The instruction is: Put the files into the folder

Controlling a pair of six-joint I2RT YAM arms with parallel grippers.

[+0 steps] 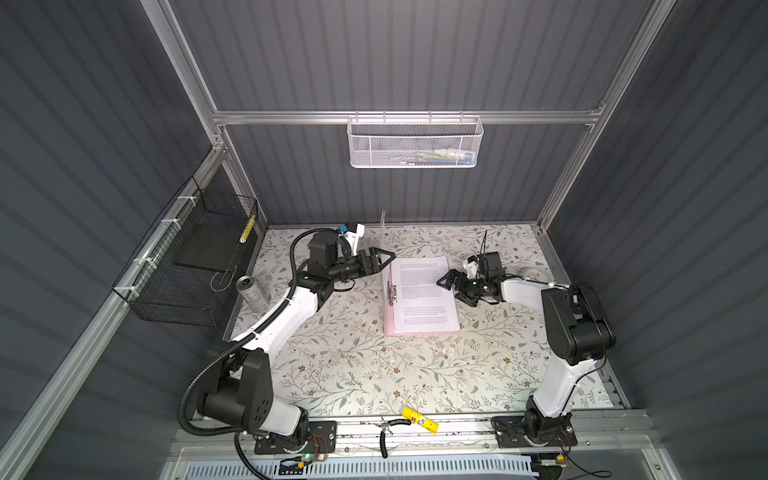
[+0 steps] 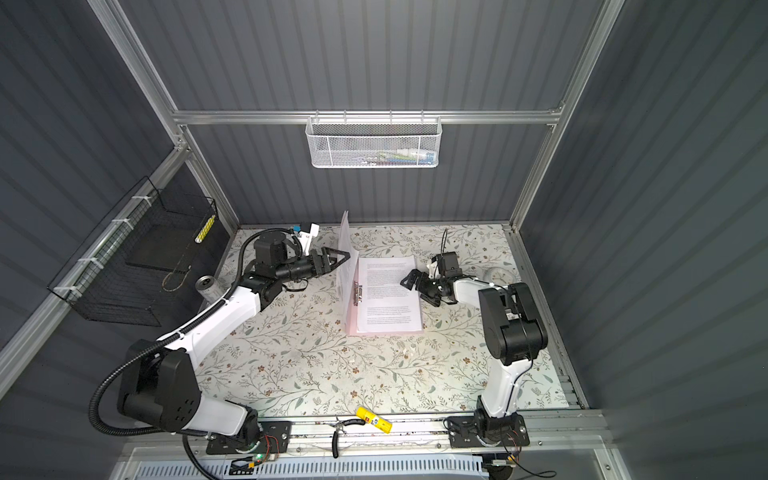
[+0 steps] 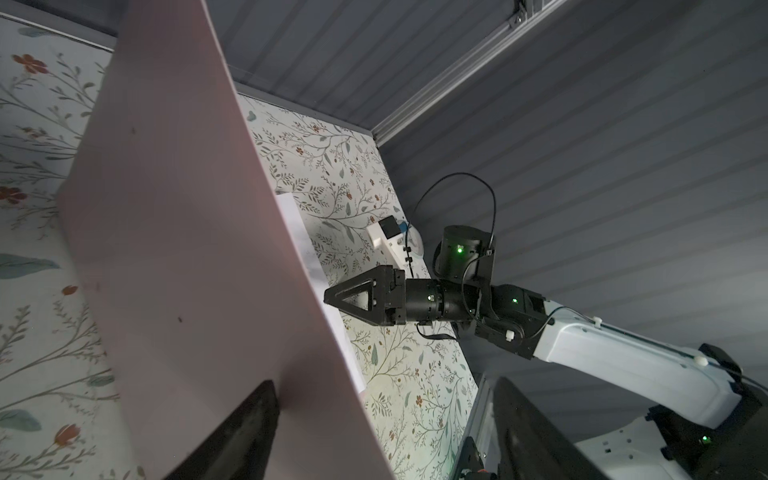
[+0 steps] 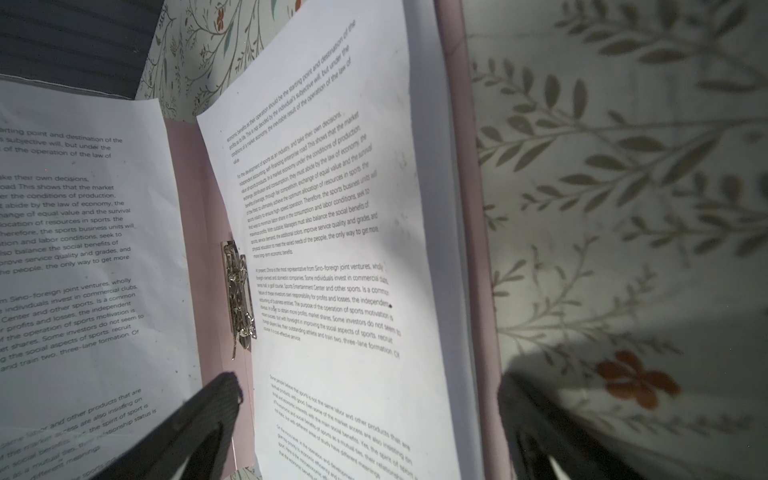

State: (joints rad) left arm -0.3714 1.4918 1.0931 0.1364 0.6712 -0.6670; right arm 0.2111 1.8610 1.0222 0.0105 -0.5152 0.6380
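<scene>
On the floral bench (image 1: 332, 365) the folder (image 1: 389, 322) lies open. Its back leaf is flat, with the files (image 1: 426, 291) stacked on it beside the metal clip (image 4: 239, 291). The right claw (image 1: 449, 289) hovers over the files' right edge, jaws wide, gripping nothing. Farther back, the left claw (image 1: 388, 259), jaws wide, meets the upright front cover (image 3: 187, 249); whether it presses the cover I cannot tell.

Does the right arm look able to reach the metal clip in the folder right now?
Probably yes: the metal clip lies uncovered beside the files, the folder cover stands upright, and the open right tool hovers over them.
</scene>
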